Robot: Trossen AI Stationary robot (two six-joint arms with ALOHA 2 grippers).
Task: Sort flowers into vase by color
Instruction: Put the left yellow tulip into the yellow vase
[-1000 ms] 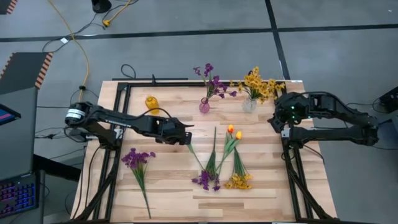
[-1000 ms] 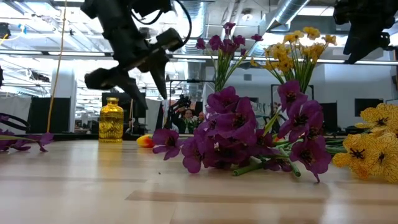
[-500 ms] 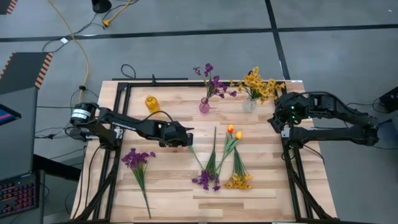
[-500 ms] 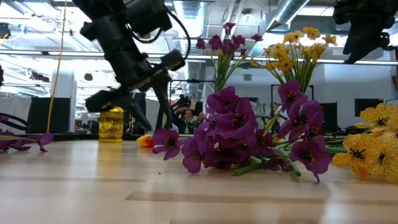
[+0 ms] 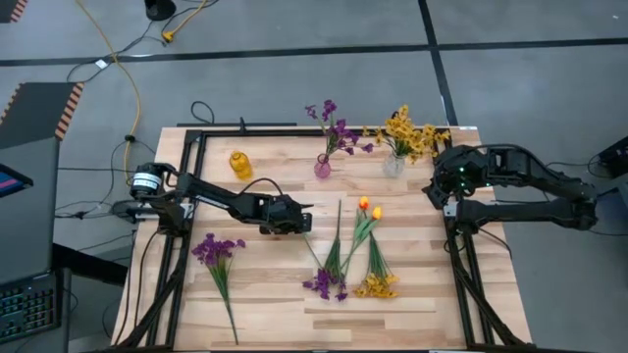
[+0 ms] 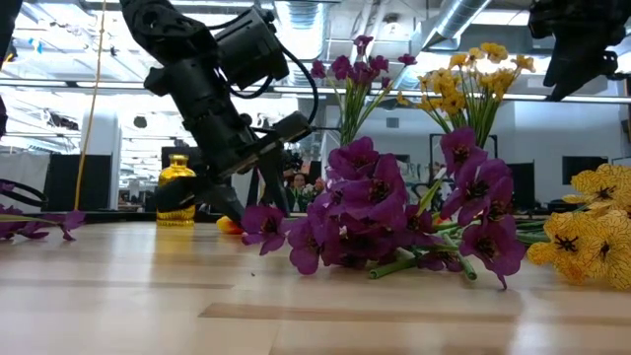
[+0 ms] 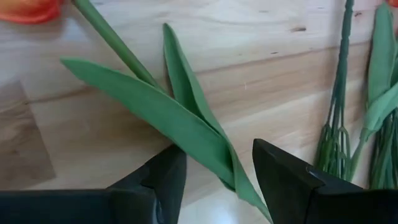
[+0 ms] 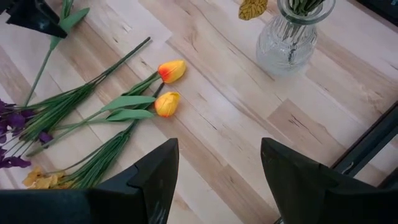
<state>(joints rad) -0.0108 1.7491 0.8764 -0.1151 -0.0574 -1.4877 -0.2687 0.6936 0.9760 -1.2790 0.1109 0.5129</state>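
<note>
Two dark arms are seen, built of slim black links and rounded joints. A silver ring is carried on the left arm's base joint, and a black cable loops over it. A green light is lit on the right arm. The fingers are black wedges.

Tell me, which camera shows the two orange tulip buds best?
The right wrist view: both orange tulip buds lie unobstructed, close up. The high view shows them small; the low view shows one peeking behind purple blossoms.

Loose flowers mid-table; vases behind, two filled, the yellow one empty.
</note>
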